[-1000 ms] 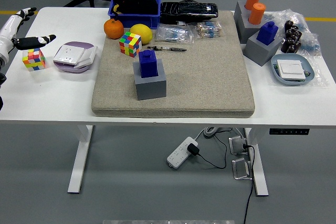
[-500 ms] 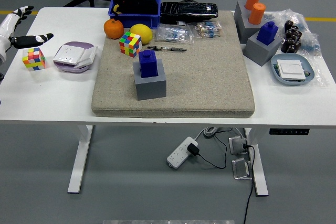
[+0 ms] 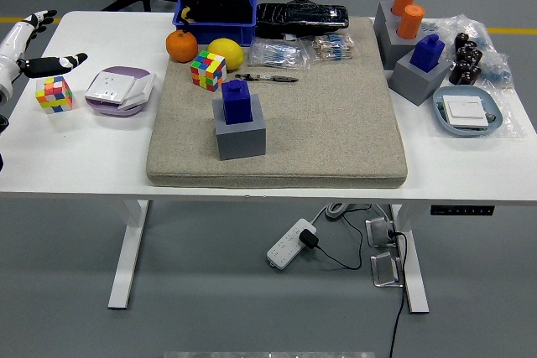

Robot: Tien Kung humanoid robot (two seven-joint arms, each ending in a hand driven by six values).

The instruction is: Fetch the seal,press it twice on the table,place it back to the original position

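Note:
A blue seal (image 3: 237, 101) stands upright in a grey block holder (image 3: 241, 133) on the beige mat (image 3: 336, 123), left of its middle. My left hand (image 3: 33, 44) is at the picture's far left edge above the table, fingers spread and empty, well left of the seal. A second blue seal (image 3: 429, 50) sits in another grey holder (image 3: 415, 79) at the right. My right arm is out of view.
A small colourful cube (image 3: 54, 94) and a purple tray with a white box (image 3: 119, 90) lie near my left hand. A Rubik's cube (image 3: 207, 70), orange (image 3: 181, 46), lemon (image 3: 226, 54), blue bin (image 3: 216, 10), orange cylinders (image 3: 408, 8) and a blue dish (image 3: 466, 112) surround the mat.
My left hand held still at the left edge. Nothing on the table moved.

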